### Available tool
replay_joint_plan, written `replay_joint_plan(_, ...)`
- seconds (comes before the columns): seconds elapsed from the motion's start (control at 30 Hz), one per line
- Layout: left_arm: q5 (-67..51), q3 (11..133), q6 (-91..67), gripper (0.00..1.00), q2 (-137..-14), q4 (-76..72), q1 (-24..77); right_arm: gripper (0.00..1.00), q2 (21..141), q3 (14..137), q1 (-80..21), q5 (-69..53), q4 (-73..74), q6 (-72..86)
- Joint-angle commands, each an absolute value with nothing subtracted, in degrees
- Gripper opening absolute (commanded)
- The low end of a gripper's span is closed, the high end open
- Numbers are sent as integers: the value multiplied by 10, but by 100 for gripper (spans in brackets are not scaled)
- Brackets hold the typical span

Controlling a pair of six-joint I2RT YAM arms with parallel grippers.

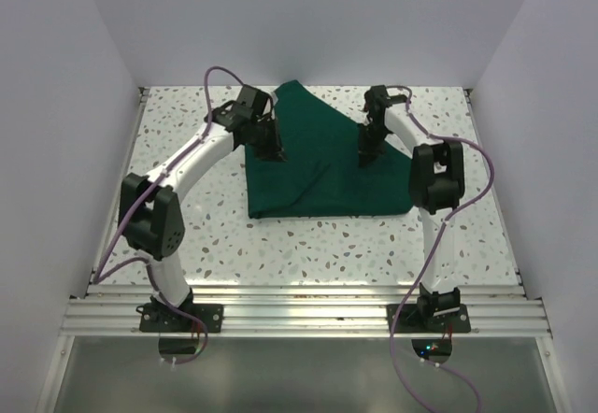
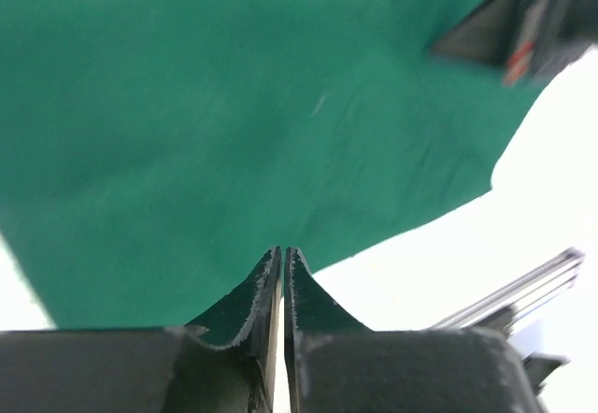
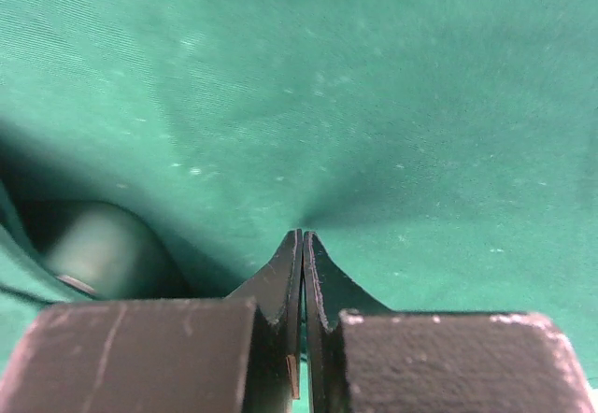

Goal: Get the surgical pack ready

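Note:
The surgical pack (image 1: 318, 165) is a dark green cloth lying partly folded on the speckled table, with a point toward the back. My left gripper (image 1: 273, 151) stands at its left edge. In the left wrist view the jaws (image 2: 282, 250) are closed to a thin slit, right at the edge of the cloth (image 2: 234, 105). My right gripper (image 1: 367, 158) is at the pack's right side. Its jaws (image 3: 302, 233) are shut with no cloth between them, and the cloth (image 3: 374, 86) at the tips is nearly smooth. The right gripper (image 2: 533, 21) also shows blurred in the left wrist view.
The speckled table (image 1: 327, 245) is bounded by white walls on the left, right and back. An aluminium rail (image 1: 299, 306) runs along the near edge with both arm bases on it. A raised fold of cloth (image 3: 93, 245) bulges left of the right fingers.

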State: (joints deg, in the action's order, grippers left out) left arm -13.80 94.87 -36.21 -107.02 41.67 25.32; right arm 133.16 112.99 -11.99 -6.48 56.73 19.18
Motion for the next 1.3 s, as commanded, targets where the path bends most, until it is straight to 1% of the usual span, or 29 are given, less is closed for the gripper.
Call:
replay_joint_plan(0.0,-104,869,-311,6,-1013,412,251,0,1274,1158,-123,-47,593,178)
replay_joint_plan(0.1,-104,833,-301,4,-995,410,250,0,1237,1117,-127,-58,603,173)
replay_joint_plan(0.2,-112,813,-301,3,-990,400,250,0,1173,1019,-136,-71,590,169)
replay_joint_plan(0.23,-113,811,-299,3,-990,396,250,0,1139,965,-143,-75,581,170)
replay_joint_plan(0.33,-126,814,-292,3,-1001,394,250,0,1078,878,-172,-73,569,177)
replay_joint_plan(0.47,-140,820,-288,1,-1018,393,250,0,1040,821,-217,-72,551,200)
replay_joint_plan(0.57,-145,821,-287,1,-1026,392,250,0,1053,812,-235,-77,537,219)
replay_joint_plan(0.93,-150,827,-273,1,-1025,409,250,0,1097,815,-235,-61,519,222)
replay_joint_plan(1.27,-156,829,-272,0,-1030,410,250,0,1151,860,-235,-56,522,214)
